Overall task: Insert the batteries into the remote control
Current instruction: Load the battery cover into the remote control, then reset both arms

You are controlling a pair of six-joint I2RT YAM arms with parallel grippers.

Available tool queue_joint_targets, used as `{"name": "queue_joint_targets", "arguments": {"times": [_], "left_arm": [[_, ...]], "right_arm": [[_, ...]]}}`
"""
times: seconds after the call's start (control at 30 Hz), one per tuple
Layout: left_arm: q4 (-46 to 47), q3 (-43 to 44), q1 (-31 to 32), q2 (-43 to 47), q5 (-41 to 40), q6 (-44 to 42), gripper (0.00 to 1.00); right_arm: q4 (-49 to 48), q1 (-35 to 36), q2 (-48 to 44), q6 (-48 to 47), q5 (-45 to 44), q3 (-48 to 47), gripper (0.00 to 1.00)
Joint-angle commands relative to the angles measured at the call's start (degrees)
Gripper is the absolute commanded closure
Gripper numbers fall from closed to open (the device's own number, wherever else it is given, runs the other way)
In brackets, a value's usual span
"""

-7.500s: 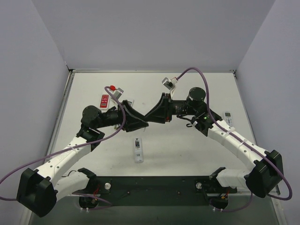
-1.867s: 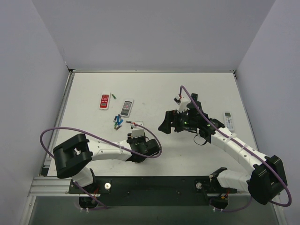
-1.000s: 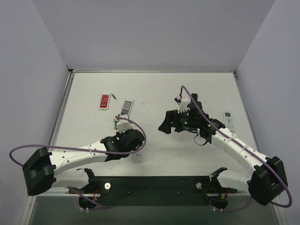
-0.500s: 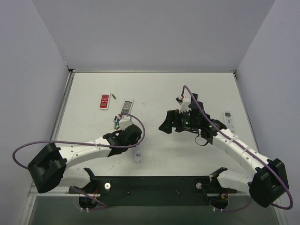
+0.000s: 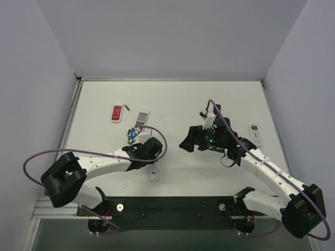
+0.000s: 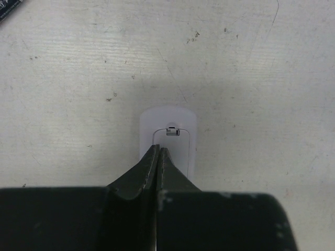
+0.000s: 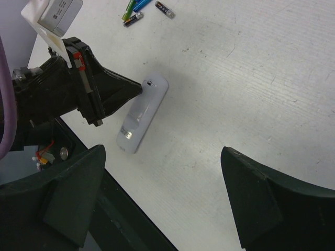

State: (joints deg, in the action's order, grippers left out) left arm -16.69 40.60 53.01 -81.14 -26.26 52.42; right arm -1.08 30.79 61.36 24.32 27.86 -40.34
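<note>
The remote control is a slim white bar lying back-up near the front edge, its battery cover with a small latch in place. My left gripper is shut with nothing between its fingers, and its tips rest on the far end of that cover; from above the left gripper is at the remote's far end. Several batteries lie in a small cluster left of it, also in the right wrist view as batteries. My right gripper hangs open and empty above the table, right of the remote control.
A red remote, a single green cell and a grey remote lie at the back left. A wider white remote with a screen lies at the right. The black base rail runs along the near edge.
My left gripper has closed fully and its wrist has shifted right and slightly away, tips settling on the remote's far end. The right arm has drifted a little toward the near edge.
</note>
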Motion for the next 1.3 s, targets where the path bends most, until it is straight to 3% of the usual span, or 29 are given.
{"name": "queue_joint_targets", "arguments": {"times": [0.0,0.3,0.5,0.63,0.8,0.97,1.03,1.13,1.27], "left_arm": [[-1.6,1.8,0.0,-3.2,3.1,0.0,0.98],[-5.8,4.0,0.8,-5.5,6.0,0.9,0.97],[-6.2,8.6,-3.3,-1.4,6.2,-2.4,0.88],[-6.1,11.1,-8.2,2.1,8.3,-5.1,0.77],[-7.0,11.3,-16.3,10.6,10.1,-7.9,0.55],[-10.9,10.2,-29.7,24.0,11.4,-10.4,0.35],[-12.9,10.3,-34.5,28.4,11.0,-12.8,0.22],[-16.3,11.3,-37.4,36.9,5.3,-15.4,0.08],[-18.7,12.8,-38.0,48.0,-4.0,-18.3,0.03]], "right_arm": [[-0.4,-0.2,-2.7,0.9,-1.1,0.8,0.14],[3.5,-0.2,-6.4,-0.1,-4.4,1.1,0.14],[7.6,-0.4,-8.5,-2.3,-8.8,-0.9,0.14],[10.7,-0.4,-9.8,-4.2,-13.0,-3.8,0.13],[17.0,-1.2,-12.0,-7.3,-24.5,-7.5,0.12],[22.4,-4.2,-14.5,-7.4,-34.6,-11.0,0.11],[24.8,-6.6,-15.5,-6.0,-38.1,-11.8,0.09],[26.8,-9.5,-17.8,-4.5,-41.7,-12.9,0.09],[27.7,-12.2,-21.7,-4.2,-47.4,-13.7,0.07]]}}
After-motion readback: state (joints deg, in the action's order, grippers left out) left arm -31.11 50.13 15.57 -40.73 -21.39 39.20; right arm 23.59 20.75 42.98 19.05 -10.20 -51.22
